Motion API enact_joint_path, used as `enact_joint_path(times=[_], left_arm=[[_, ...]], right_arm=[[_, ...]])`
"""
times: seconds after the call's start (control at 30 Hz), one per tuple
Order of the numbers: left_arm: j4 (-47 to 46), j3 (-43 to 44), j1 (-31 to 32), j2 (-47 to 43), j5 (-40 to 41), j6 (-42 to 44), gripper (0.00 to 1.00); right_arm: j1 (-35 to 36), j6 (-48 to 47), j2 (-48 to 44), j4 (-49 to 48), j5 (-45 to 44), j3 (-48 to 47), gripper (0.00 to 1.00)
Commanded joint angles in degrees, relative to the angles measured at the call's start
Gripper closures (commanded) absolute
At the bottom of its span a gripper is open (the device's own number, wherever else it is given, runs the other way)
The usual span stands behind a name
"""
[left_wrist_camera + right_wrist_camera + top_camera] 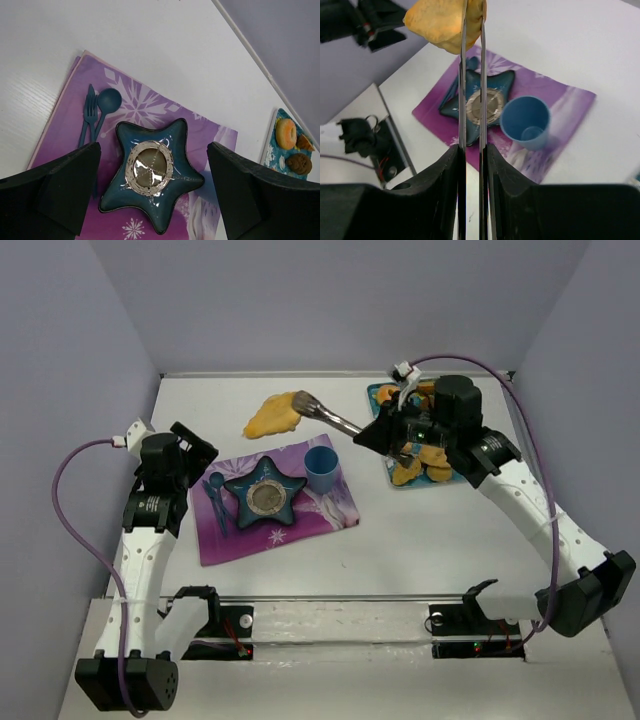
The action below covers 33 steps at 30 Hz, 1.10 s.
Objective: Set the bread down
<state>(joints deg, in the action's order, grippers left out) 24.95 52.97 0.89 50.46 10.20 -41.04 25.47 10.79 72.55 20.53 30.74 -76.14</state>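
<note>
A yellow piece of bread (272, 416) is pinched between the tips of metal tongs (330, 415), apparently above the table behind the purple placemat (330, 512). My right gripper (388, 436) is shut on the tongs' handles. In the right wrist view the tongs (471, 90) run up from my gripper (471, 150) to the bread (442, 20). A blue star-shaped plate (265, 498) lies on the placemat. My left gripper (195, 452) is open and empty, hovering near the placemat's back-left corner.
A blue cup (322, 468) stands upright on the placemat right of the plate. A blue fork and spoon (217, 502) lie left of the plate. A teal tray (374, 392) with several pastries sits back right, under my right arm.
</note>
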Motion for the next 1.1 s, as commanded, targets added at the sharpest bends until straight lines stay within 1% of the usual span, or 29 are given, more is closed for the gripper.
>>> enact_joint_path(times=[0.0, 0.03, 0.07, 0.17, 0.33, 0.47, 0.63, 0.67, 0.77, 0.8, 0.9, 0.93, 1.07], left_arm=[[1.0, 1.4, -0.4, -1.9, 0.6, 0.4, 0.01], [1.4, 1.6, -0.4, -2.1, 0.7, 0.6, 0.01], [1.7, 1.7, -0.3, -2.5, 0.8, 0.7, 0.01], [2.7, 2.0, -0.4, -3.1, 1.6, 1.0, 0.01], [3.6, 1.7, -0.4, -4.5, 3.6, 1.0, 0.01], [3.6, 1.7, -0.4, -4.8, 3.5, 1.2, 0.01], [3.4, 1.3, -0.4, -4.6, 3.4, 1.4, 0.01], [3.4, 1.3, -0.4, -4.5, 3.3, 1.5, 0.01], [3.6, 1.3, -0.4, -4.5, 3.5, 1.7, 0.01], [3.5, 1.2, -0.4, -4.5, 3.5, 1.6, 0.01], [3.4, 1.1, -0.3, -4.5, 3.6, 1.6, 0.01], [3.3, 1.1, -0.3, -4.4, 3.5, 1.6, 0.01], [3.1, 1.1, -0.4, -4.3, 3.3, 1.6, 0.01]], right_arm=[[6.6, -9.8, 4.3, 0.5, 4.0, -5.5, 0.93], [9.6, -10.2, 5.5, 1.4, 3.5, -7.1, 0.93], [10.6, -12.3, 6.7, 3.0, 2.7, -7.7, 0.93], [14.0, -14.5, 11.6, 4.8, 2.4, -10.3, 0.93], [15.3, -16.6, 20.4, 10.1, 0.9, -14.0, 0.92], [15.3, -17.3, 24.5, 11.7, 1.8, -14.8, 0.92], [15.8, -17.6, 28.3, 12.7, 0.8, -16.6, 0.87], [15.8, -17.6, 29.0, 12.7, -0.1, -16.8, 0.85], [15.8, -16.9, 31.1, 12.7, -2.8, -17.9, 0.76], [15.8, -16.2, 31.9, 13.0, -3.6, -18.3, 0.67], [15.8, -15.6, 32.6, 13.3, -6.2, -19.1, 0.58], [15.8, -15.3, 32.8, 13.3, -6.7, -19.4, 0.54], [15.8, -14.8, 32.5, 13.4, -9.0, -20.6, 0.47]])
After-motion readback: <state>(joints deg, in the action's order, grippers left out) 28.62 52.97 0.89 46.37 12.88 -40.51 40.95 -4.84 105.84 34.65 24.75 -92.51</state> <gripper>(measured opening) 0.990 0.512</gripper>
